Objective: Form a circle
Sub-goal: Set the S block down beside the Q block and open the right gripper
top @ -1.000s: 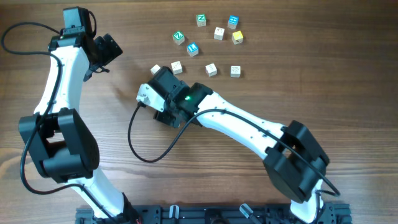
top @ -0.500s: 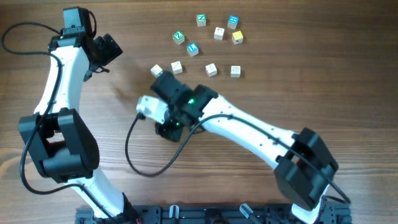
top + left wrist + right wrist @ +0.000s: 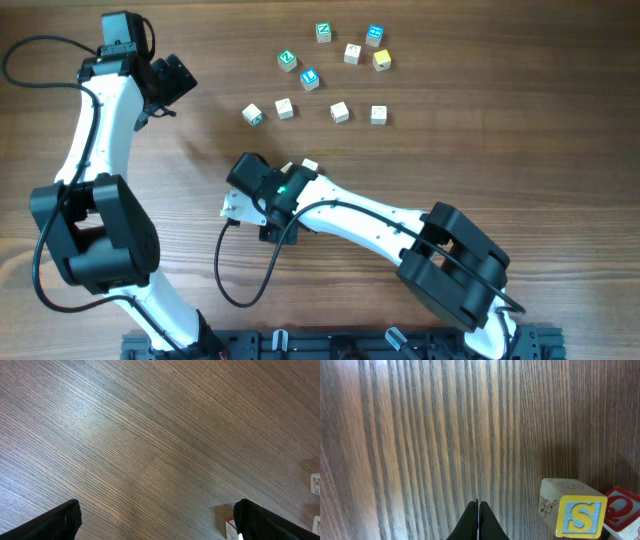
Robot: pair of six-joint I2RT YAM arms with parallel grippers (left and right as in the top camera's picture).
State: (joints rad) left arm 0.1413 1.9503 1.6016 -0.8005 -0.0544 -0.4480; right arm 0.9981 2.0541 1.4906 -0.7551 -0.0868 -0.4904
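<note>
Right gripper (image 3: 478, 520) pinched shut on nothing over bare wood, we judge ourselves between cubes; next we must open around the S cube (image 3: 575, 514) beside it for the unfinished circle (image 3: 340, 111) well apart.

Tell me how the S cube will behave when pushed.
The S cube looks like stiff wood with flat faces, so it should slide, not roll. Being small, it is probably light and may twist if nudged off-centre.
</note>
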